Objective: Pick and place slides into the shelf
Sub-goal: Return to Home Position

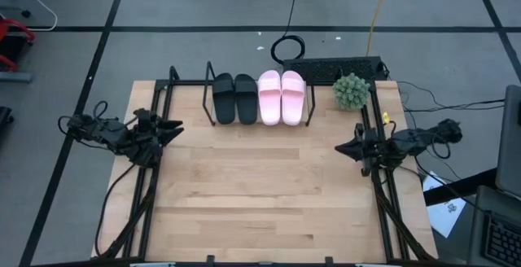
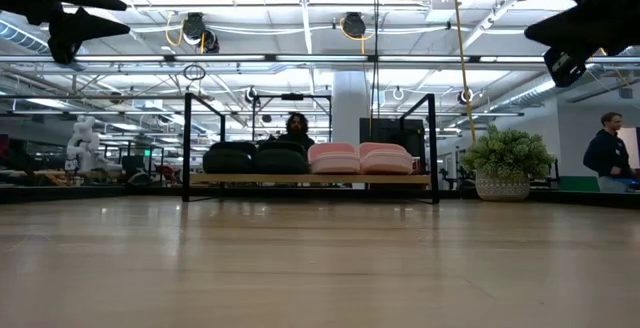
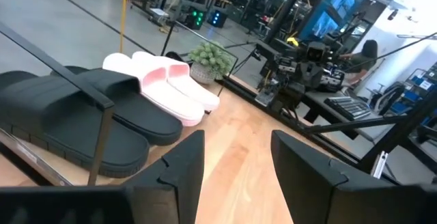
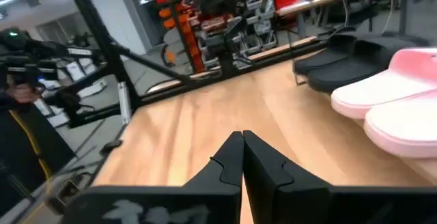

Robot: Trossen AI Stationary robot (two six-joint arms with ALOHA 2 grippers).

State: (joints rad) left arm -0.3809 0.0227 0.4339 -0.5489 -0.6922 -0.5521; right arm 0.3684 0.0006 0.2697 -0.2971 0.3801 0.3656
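The two black slides [image 1: 234, 98] and the two pink slides [image 1: 282, 98] lie side by side on their soles on the board of the wire shelf [image 1: 207, 84] at the table's far edge, black pair to the left. They also show in the low view, black [image 2: 255, 158] and pink [image 2: 360, 157]. My left gripper [image 1: 176, 129] hangs open and empty over the table's left side; its own view [image 3: 235, 159] shows the gap between the fingers. My right gripper [image 1: 342, 146] is shut and empty over the right side, as its own view [image 4: 242, 157] shows.
A small potted plant [image 1: 351, 91] stands at the far right next to the shelf. A dark keyboard-like slab [image 1: 338, 69] lies behind it. The wide wooden tabletop [image 1: 260, 186] stretches between the two arms. A person [image 2: 603, 148] stands in the room beyond.
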